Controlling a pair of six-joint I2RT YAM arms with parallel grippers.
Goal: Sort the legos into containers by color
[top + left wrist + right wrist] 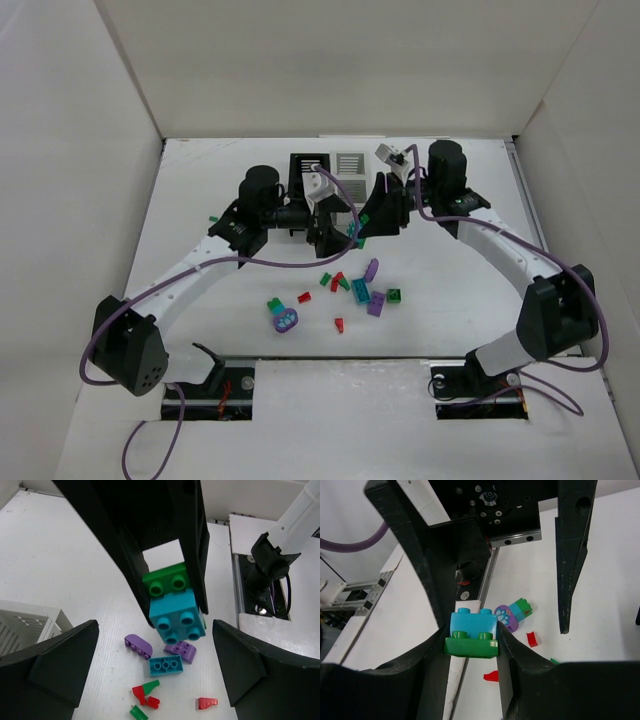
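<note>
My right gripper (472,636) is shut on a joined piece, a teal brick on a green brick (471,630), and holds it above the table in front of the bins. The left wrist view shows the same piece (175,611) between the right gripper's black fingers (192,540). My left gripper (154,626) is open, with its jaws wide on either side of the piece and not touching it. From above, both grippers meet at the piece (353,233). The black bin (308,166) and the white bin (350,163) stand side by side behind them.
Loose legos lie in front of the grippers: a purple round piece (285,320), a teal brick (361,291), purple pieces (371,268), a green brick (397,294) and small red bits (339,324). A small green bit (213,218) lies at the left. White walls enclose the table.
</note>
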